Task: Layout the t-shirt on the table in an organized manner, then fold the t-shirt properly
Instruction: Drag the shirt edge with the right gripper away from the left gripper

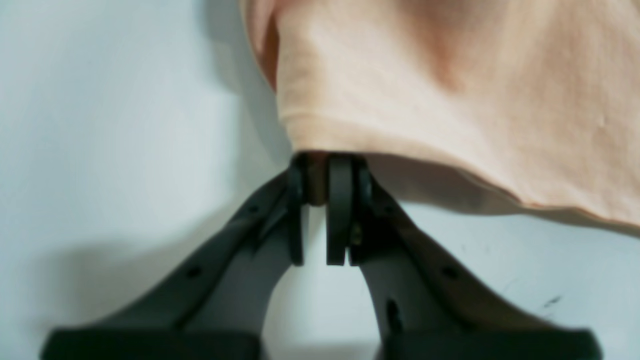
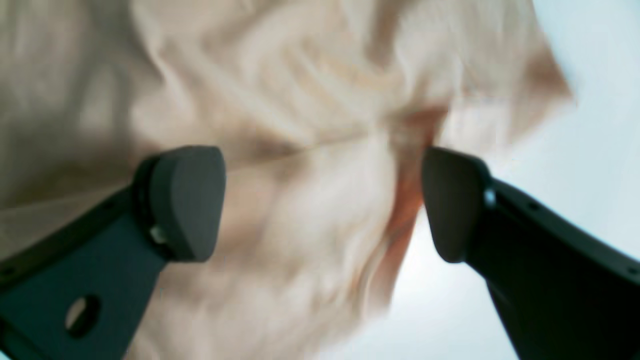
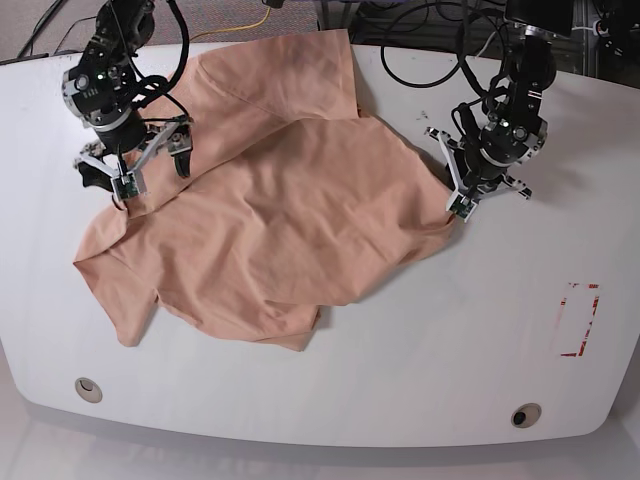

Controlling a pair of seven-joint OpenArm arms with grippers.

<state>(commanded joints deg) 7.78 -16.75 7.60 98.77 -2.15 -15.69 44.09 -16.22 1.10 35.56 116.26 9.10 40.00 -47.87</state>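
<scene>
Lying along the near edge of the white surface are two small round grommets, one at the near left and one at the near right. A red tape rectangle sits farther back on the right side of the base view, well apart from the cloth.

The shirt is spread loosely over the left and middle of the surface, wrinkled and partly doubled over itself, with one fold edge running across its middle and a flap reaching toward the far edge. Its nearest corners rest on the surface at the lower left of the base view.

The left hand, on the right of the base view, is at the shirt's right edge. In its wrist view the left hand has its fingers pinched nearly together on a bit of the shirt's hem, and the cloth there is lifted slightly off the surface.

The right hand, on the left of the base view, hovers over the shirt's left part. Its wrist view shows the right hand with fingers spread wide and nothing between them but blurred cloth below.

Black cables lie at the far edge.
</scene>
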